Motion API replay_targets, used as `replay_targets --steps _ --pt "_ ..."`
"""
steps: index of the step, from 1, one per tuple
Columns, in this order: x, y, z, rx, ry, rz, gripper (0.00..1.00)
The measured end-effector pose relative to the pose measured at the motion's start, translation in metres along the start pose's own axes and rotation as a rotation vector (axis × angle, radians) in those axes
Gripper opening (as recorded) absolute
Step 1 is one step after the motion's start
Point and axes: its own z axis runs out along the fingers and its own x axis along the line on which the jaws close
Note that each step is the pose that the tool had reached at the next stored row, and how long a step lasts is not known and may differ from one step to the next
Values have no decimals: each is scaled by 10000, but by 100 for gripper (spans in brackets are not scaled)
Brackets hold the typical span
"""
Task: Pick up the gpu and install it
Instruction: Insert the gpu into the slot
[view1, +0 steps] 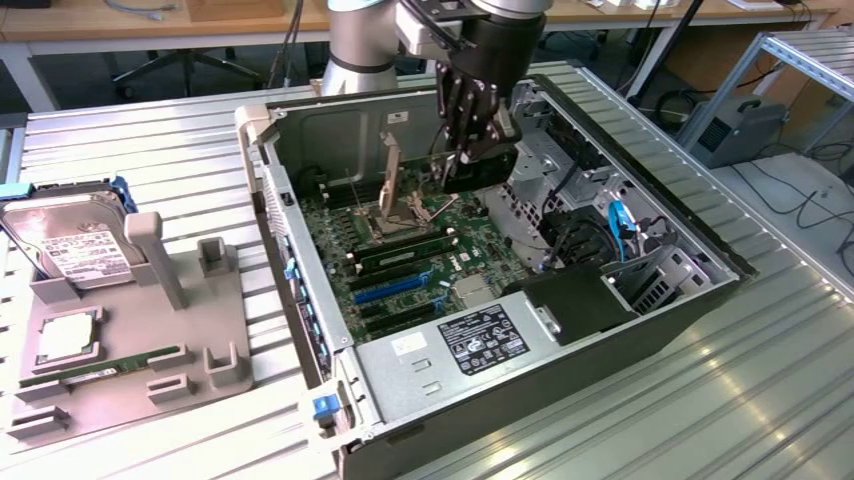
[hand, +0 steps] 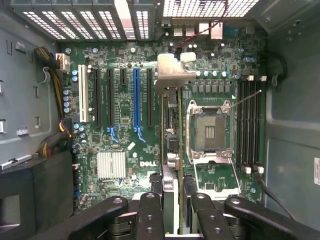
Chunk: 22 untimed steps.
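Note:
My gripper (view1: 470, 140) hangs inside the open computer case (view1: 667, 300), shut on the gpu (view1: 478, 168), a dark flat card held on edge above the motherboard (view1: 414, 250). In the wrist view the gpu (hand: 171, 125) appears edge-on between my fingers (hand: 150, 212), with its silvery bracket (hand: 172, 70) at the far end. It hovers between the blue expansion slot (hand: 136, 95) and the empty CPU socket (hand: 210, 132), clear of the board.
Black expansion slots (hand: 102, 97) flank the blue one. RAM slots (hand: 250, 125) lie beyond the socket. A grey holder tray (view1: 134, 350) at the exterior view's left carries a hard drive (view1: 80, 250), a CPU chip (view1: 64, 338) and a RAM stick (view1: 120, 362). Cables and drive cages (view1: 601, 240) crowd the case's other side.

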Motion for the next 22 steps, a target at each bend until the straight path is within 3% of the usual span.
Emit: replay_targets --steps 22 --pt "30 29 37 -1 1 0 27"
